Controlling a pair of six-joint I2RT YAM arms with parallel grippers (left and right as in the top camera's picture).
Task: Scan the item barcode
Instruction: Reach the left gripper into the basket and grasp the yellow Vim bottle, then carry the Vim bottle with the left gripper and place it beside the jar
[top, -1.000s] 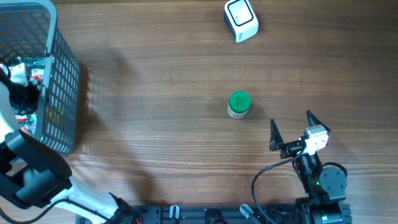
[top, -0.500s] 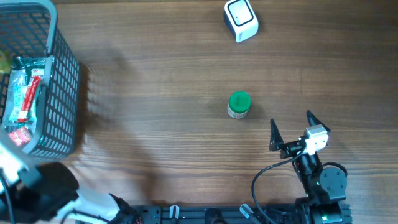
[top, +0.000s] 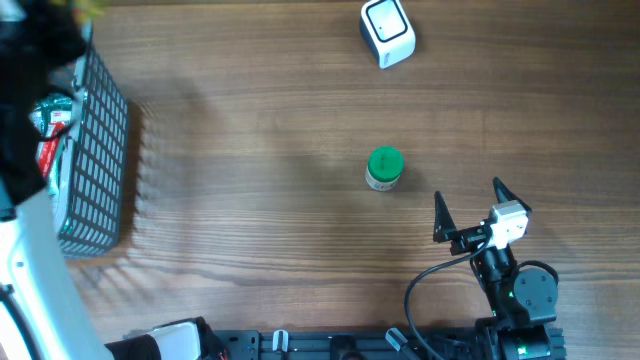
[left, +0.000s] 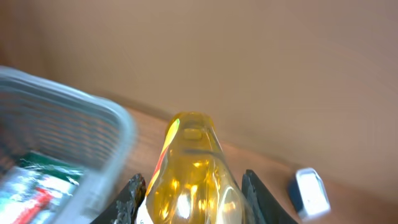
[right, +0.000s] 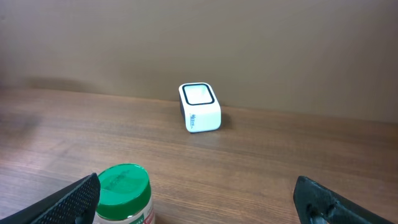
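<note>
Overhead: scanner (top: 387, 32) at the counter's (top: 250, 130) far edge. Green-lidded jar (top: 385, 167) well apart from scanner, on the near side. Right gripper (top: 467, 190) nearer again than the jar, jaws wide, empty.
Left wrist: left gripper (left: 194, 193) clamped on yellow bottle (left: 189, 162), well left of scanner.
Right wrist: jar near-left of scanner.

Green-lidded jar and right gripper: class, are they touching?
Apart. The overhead view shows bare table between the green-lidded jar and the open right gripper.
</note>
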